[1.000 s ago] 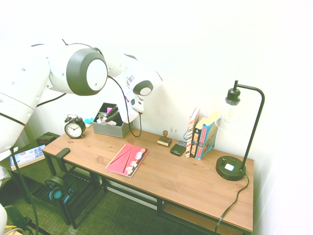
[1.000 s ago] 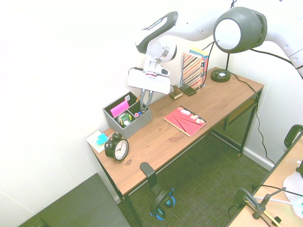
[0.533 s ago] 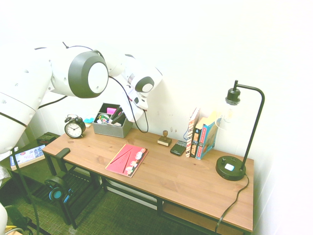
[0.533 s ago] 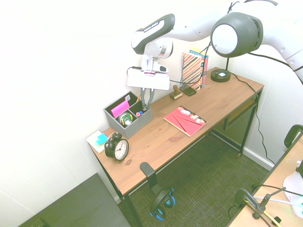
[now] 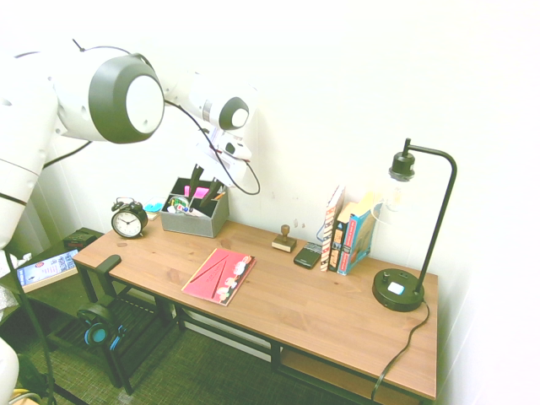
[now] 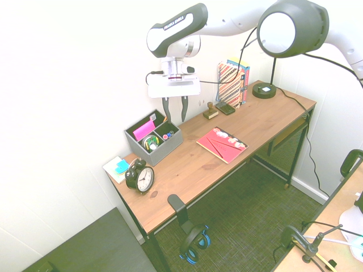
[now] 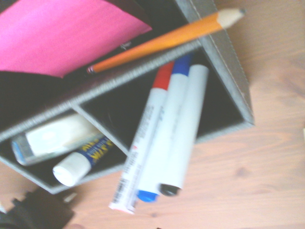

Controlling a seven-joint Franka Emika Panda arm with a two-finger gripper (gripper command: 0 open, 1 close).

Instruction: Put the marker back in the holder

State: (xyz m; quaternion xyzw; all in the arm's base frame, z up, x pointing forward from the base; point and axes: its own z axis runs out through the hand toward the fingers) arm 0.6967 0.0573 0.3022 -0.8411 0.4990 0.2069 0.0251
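The grey holder point(image 6: 161, 148) stands at the desk's back corner beside the wall, and shows too as the holder point(image 5: 192, 223) and the holder point(image 7: 228, 52). The white marker point(image 7: 187, 129) with a black end leans in its front compartment beside a red-capped and a blue-capped pen; the pens' tips show as small dots point(image 6: 167, 136). My gripper point(image 6: 175, 109) hangs a short way above that compartment, pointing down, its fingers apart with nothing between them. From the other side the gripper point(image 5: 204, 184) shows just over the box.
An orange pencil point(image 7: 167, 40), pink notes point(image 7: 62, 33) and a glue stick point(image 7: 78, 162) fill the other compartments. On the desk are a black alarm clock point(image 6: 140, 176), a red booklet point(image 6: 222, 144), a wooden stamp point(image 6: 210, 110), a phone point(image 6: 226, 107), books point(image 6: 232, 82) and a lamp point(image 5: 403, 287).
My gripper has risen out of the holder's compartment and its fingers have spread apart. The marker stays behind in the holder.
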